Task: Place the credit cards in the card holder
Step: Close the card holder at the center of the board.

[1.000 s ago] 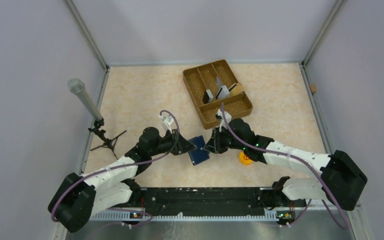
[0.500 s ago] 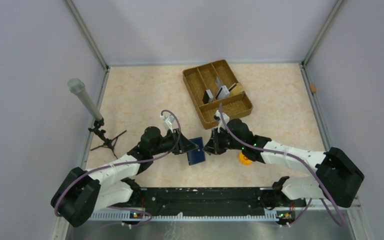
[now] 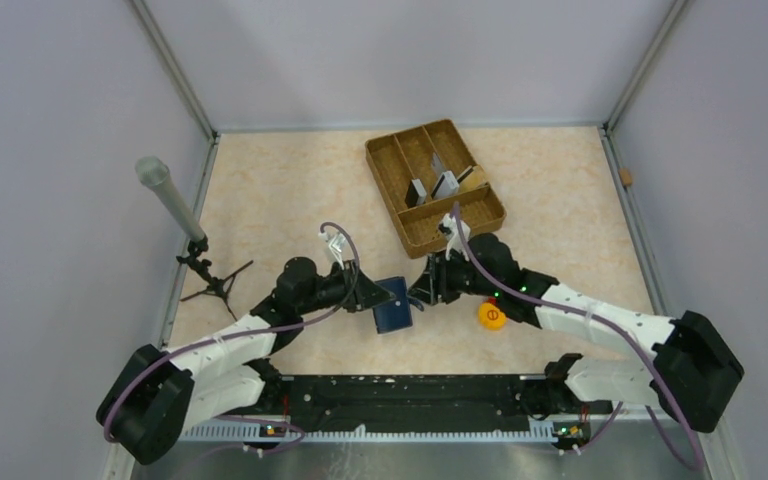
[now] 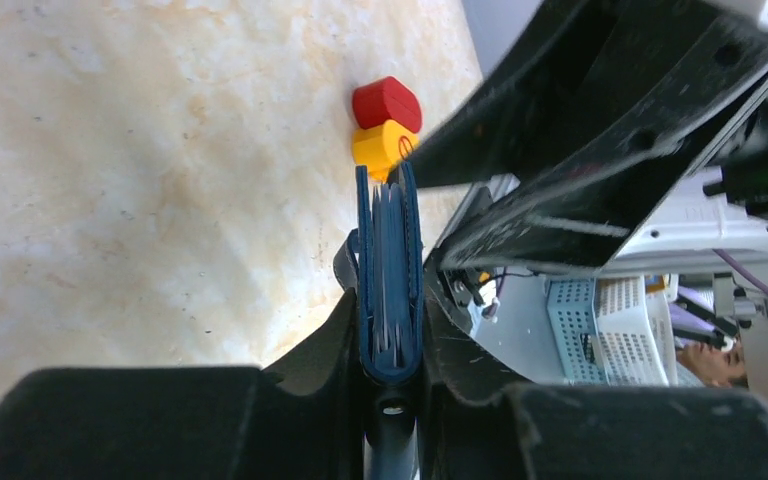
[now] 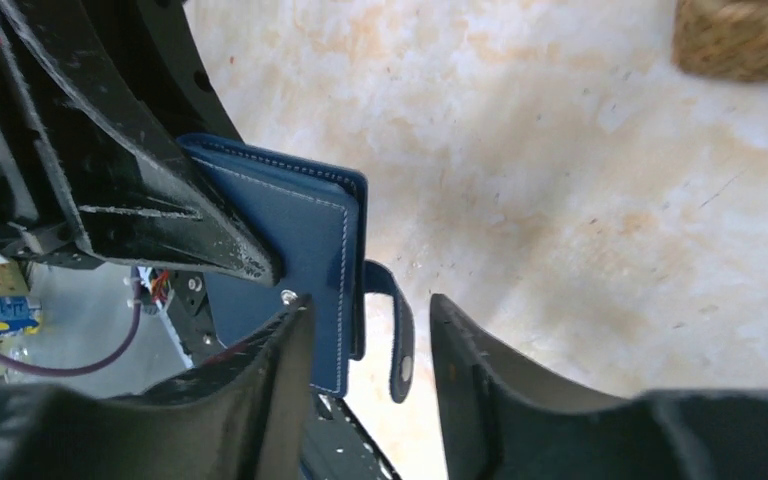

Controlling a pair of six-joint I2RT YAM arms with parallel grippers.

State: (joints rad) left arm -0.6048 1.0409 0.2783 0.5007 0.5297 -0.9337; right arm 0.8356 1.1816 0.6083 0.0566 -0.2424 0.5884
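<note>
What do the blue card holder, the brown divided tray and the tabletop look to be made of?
The card holder: probably leather or faux leather, matte navy, with pale stitching along the edges and a metal snap on its tab. The tray: woven fibre, perhaps rattan or seagrass, going by the coarse brown weave. The tabletop: smooth beige marble-patterned surface, likely laminate; cannot be sure.

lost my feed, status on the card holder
Left gripper clamped on card holder, edge-on. Right gripper open around snap tab. Credit cards in woven tray.
</note>
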